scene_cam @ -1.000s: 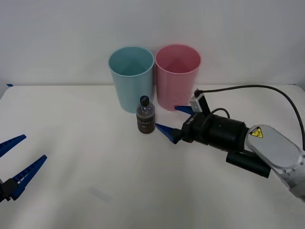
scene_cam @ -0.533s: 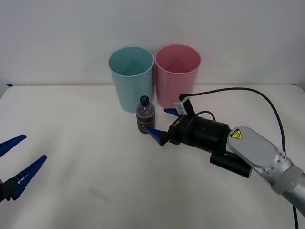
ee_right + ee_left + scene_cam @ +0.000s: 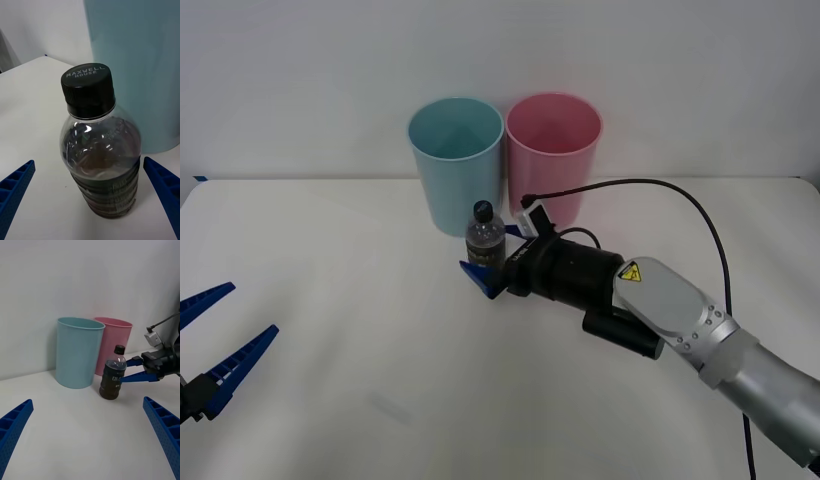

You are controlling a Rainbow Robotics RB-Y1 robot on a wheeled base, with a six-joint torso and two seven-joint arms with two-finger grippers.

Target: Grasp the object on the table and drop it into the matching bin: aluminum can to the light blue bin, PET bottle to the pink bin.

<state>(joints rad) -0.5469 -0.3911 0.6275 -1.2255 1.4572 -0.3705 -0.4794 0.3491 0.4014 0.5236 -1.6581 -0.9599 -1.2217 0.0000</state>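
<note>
The PET bottle, clear with a black cap and dark label, stands upright on the white table just in front of the light blue bin. The pink bin stands beside that bin, toward my right. My right gripper is open, one blue finger on each side of the bottle's body, neither visibly pressing it. The right wrist view has the bottle between the fingers, with the light blue bin behind. My left gripper hangs open at the near left, far from the bottle.
The two bins touch each other at the back middle of the table, close behind the bottle. A black cable arcs over my right arm. A plain white wall stands behind the table.
My right gripper has slid leftward along the table; its open fingers went from beside the bottle to straddling it. The bottle, bins and left arm have stayed put.
</note>
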